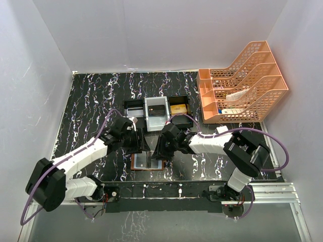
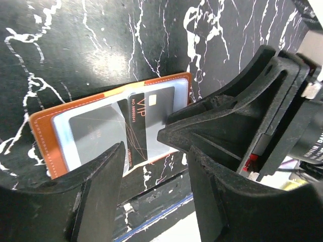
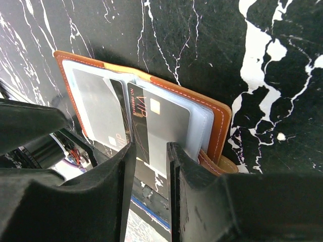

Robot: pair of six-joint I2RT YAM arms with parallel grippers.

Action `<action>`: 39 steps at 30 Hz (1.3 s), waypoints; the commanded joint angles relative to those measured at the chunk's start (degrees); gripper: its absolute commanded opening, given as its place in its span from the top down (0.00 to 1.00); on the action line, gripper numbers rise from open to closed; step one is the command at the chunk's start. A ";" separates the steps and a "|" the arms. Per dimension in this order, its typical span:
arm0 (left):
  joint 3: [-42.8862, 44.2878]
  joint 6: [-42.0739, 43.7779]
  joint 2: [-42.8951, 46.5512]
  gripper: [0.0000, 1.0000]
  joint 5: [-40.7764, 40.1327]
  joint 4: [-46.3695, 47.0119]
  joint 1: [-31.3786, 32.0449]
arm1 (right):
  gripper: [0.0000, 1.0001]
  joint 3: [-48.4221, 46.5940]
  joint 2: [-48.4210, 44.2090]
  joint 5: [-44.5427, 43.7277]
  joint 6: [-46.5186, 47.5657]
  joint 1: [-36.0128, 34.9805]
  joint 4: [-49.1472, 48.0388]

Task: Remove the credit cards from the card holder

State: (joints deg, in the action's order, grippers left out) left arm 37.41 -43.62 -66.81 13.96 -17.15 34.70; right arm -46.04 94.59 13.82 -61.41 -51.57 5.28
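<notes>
The card holder [image 1: 144, 164] lies spread open and flat on the black marbled table, brown rim around pale blue pockets [image 2: 60, 146] [image 3: 214, 118]. Two grey credit cards with a black VIP stripe show in it, one in the left pocket [image 2: 96, 128] [image 3: 96, 101] and one in the right pocket [image 2: 159, 101] [image 3: 171, 118]. My right gripper [image 1: 162, 153] [image 3: 151, 148] points down over the right card's far part, its jaws narrowed with a gap showing. My left gripper [image 1: 141, 146] [image 2: 156, 151] stands open over the holder's far edge. Nothing is between its fingers.
A black-and-white compartment tray [image 1: 132, 108] stands just behind the holder, with a white box and a gold block [image 1: 177, 109]. An orange file rack [image 1: 242, 83] fills the back right. White walls enclose the table; its near edge lies in front of both grippers.
</notes>
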 commanded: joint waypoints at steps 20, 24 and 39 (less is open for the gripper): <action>-4.72 -1.08 -12.32 0.53 6.95 4.09 -0.51 | 0.71 5.26 -2.22 -1.53 -0.40 2.65 0.63; -6.52 -1.79 -11.86 0.53 8.47 6.59 -0.47 | 0.71 7.20 -3.23 -1.38 -1.34 2.70 -0.93; -10.38 -6.64 -11.86 0.62 15.35 17.95 -0.44 | 0.73 9.47 -1.38 0.22 -3.06 2.70 -3.49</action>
State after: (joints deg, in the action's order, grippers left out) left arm 28.14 -49.50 -78.94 28.75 0.47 34.24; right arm -38.76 91.83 16.23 -65.08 -48.75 -2.20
